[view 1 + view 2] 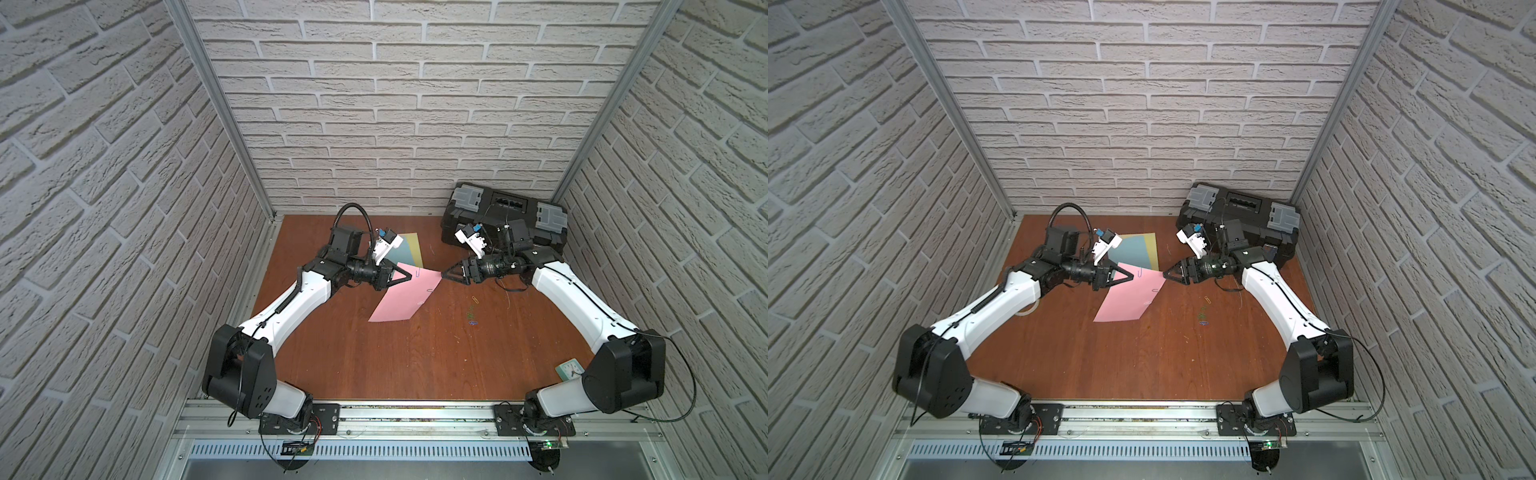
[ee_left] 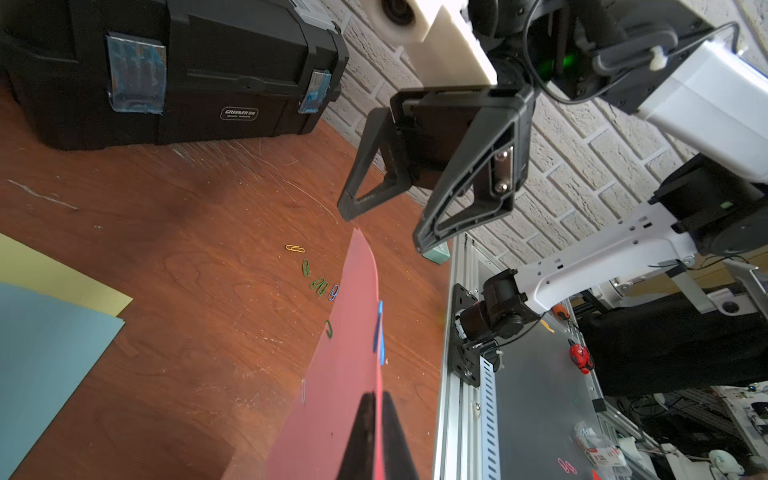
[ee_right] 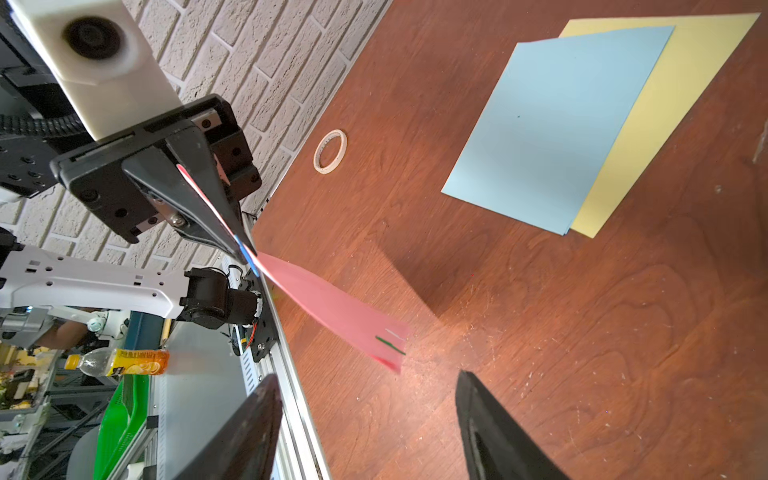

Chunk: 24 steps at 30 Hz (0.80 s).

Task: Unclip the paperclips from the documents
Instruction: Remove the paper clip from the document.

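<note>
Pink sheet (image 1: 397,301), clamped at one corner by the left pincer (image 1: 410,276), stretches toward the nearer right pincer (image 1: 443,274), jaws apart, just short of the green paperclip (image 3: 390,345).

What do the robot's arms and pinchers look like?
The left arm and right arm are white shells with chunky black joints. The left gripper and right gripper have black, hollow, triangle-shaped fingers. Black cables run along both.

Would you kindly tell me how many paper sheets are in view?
3: the pink sheet, held by the left gripper, and the blue sheet lying on the yellow sheet. More could hide underneath.
</note>
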Each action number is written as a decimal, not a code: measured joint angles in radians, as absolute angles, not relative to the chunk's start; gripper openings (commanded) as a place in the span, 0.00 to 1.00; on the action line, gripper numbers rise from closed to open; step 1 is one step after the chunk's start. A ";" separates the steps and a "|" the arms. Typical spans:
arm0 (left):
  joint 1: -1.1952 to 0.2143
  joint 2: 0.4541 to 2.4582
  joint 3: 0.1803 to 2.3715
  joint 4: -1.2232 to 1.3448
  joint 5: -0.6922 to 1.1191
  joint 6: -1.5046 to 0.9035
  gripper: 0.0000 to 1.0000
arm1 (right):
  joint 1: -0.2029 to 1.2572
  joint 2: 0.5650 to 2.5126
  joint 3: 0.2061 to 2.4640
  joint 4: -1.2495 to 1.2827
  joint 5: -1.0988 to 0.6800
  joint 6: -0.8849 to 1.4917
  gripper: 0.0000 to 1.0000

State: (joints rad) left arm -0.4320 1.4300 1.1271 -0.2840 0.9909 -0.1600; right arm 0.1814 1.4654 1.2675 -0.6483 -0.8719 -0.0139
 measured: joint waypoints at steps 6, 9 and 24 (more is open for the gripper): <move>-0.432 1.397 1.127 -0.391 0.989 -0.095 0.00 | 0.228 1.464 1.339 -0.695 -0.878 -0.127 0.70; -0.432 1.394 1.135 -0.453 0.993 -0.059 0.00 | 0.286 1.466 1.386 -0.731 -0.880 -0.208 0.69; -0.421 1.365 1.155 -0.603 1.030 0.042 0.00 | 0.414 1.668 1.562 -0.875 -0.982 -0.450 0.55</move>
State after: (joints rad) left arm -0.4206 1.3655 1.1553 -0.6033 1.0302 0.0418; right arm 0.4137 1.6684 1.5623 -0.8753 -0.9817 -0.4496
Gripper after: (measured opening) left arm 0.043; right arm 0.561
